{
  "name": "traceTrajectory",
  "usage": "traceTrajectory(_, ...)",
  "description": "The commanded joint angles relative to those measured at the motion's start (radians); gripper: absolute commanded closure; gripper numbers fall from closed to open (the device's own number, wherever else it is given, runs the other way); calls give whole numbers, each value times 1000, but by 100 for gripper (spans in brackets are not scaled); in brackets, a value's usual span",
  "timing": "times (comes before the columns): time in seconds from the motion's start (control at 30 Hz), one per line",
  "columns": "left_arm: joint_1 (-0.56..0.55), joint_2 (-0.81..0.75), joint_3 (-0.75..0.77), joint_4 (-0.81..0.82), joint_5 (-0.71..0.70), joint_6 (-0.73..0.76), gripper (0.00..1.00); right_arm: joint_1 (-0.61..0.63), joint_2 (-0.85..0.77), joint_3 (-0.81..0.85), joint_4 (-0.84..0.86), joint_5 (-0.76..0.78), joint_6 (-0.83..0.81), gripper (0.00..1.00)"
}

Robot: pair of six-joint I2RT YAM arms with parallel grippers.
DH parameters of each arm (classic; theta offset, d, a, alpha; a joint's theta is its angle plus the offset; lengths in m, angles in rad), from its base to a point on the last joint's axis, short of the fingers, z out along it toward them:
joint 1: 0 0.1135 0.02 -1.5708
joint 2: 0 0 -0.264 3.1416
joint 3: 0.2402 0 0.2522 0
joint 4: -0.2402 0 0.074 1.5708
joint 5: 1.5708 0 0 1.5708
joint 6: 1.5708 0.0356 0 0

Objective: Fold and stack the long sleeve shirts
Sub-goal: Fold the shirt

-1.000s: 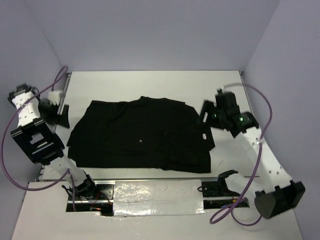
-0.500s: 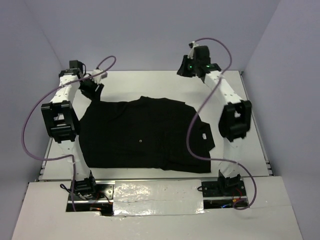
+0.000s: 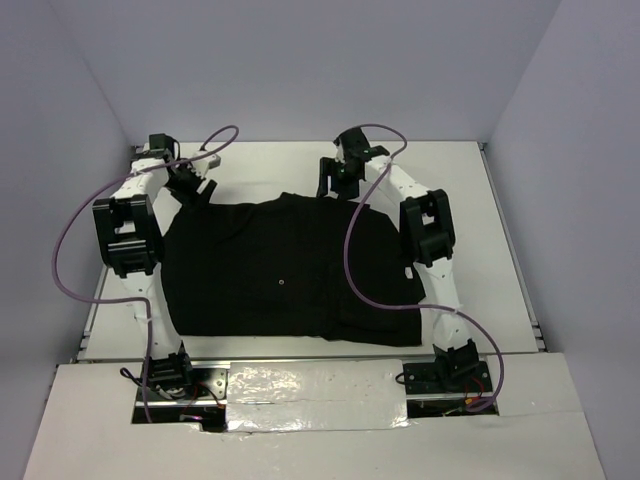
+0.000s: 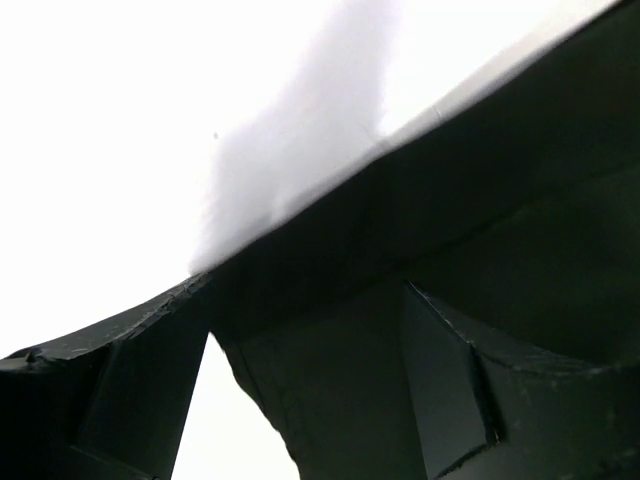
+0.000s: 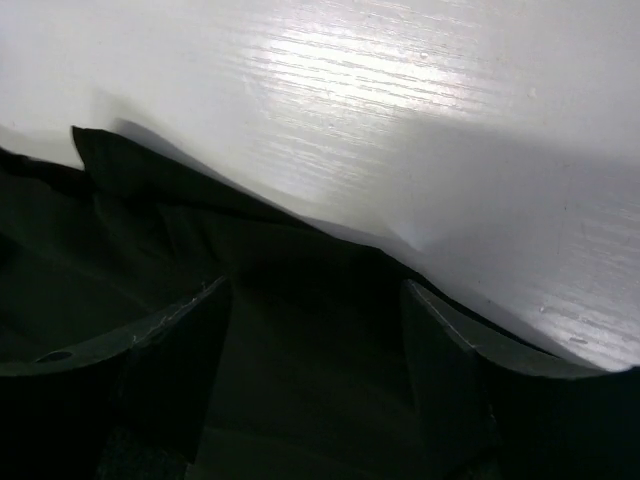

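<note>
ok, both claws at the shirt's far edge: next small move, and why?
Probably close both: the left claw and right claw stand open astride the far edge of the black shirt, fabric lying between the jaws, nothing gripped yet.

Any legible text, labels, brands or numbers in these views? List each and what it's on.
No text can be read in any view.
On the plain black long sleeve shirt, the small white neck label: too small to read.
Near the shirt's middle, a tiny pale dot: too small to tell whether it is print.
Both wrist views: no text shows.
</note>
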Motion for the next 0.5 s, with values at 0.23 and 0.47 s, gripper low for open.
traceTrajectory(0.23, -11, 74, -35, -22, 25, 157, 1, 65, -1, 63, -8, 148, -71, 29)
traceTrajectory(0.47, -14, 23, -71, -20, 52, 138, 93, 100, -145, -49, 119, 341, -108, 30)
